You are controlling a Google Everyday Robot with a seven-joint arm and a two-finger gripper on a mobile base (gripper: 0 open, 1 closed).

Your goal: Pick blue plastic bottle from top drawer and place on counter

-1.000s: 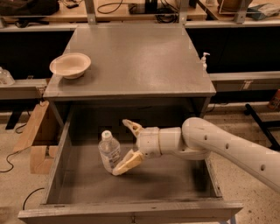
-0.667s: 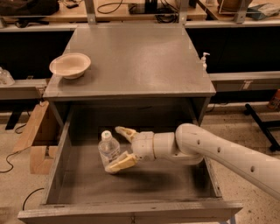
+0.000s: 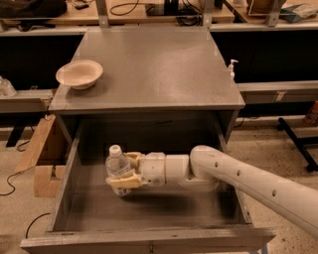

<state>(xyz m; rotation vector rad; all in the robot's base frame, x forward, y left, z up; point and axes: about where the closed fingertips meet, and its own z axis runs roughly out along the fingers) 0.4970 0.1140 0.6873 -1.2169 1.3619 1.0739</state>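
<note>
The blue plastic bottle (image 3: 117, 164), clear with a white cap, stands upright in the left half of the open top drawer (image 3: 149, 237). My gripper (image 3: 123, 170) reaches in from the right on a white arm. Its tan fingers (image 3: 122, 182) sit on either side of the bottle's lower body, closed against it. The counter (image 3: 159, 69) is the grey top right behind and above the drawer.
A cream bowl (image 3: 79, 74) sits on the counter's left edge. A small white pump dispenser (image 3: 231, 67) stands on the shelf to the right. A cardboard box (image 3: 43, 156) leans by the drawer's left side. A wooden workbench (image 3: 149, 12) with cables runs along the back.
My gripper has moved left across the drawer to the bottle, and its fingers have gone from spread beside the bottle to closed around it.
</note>
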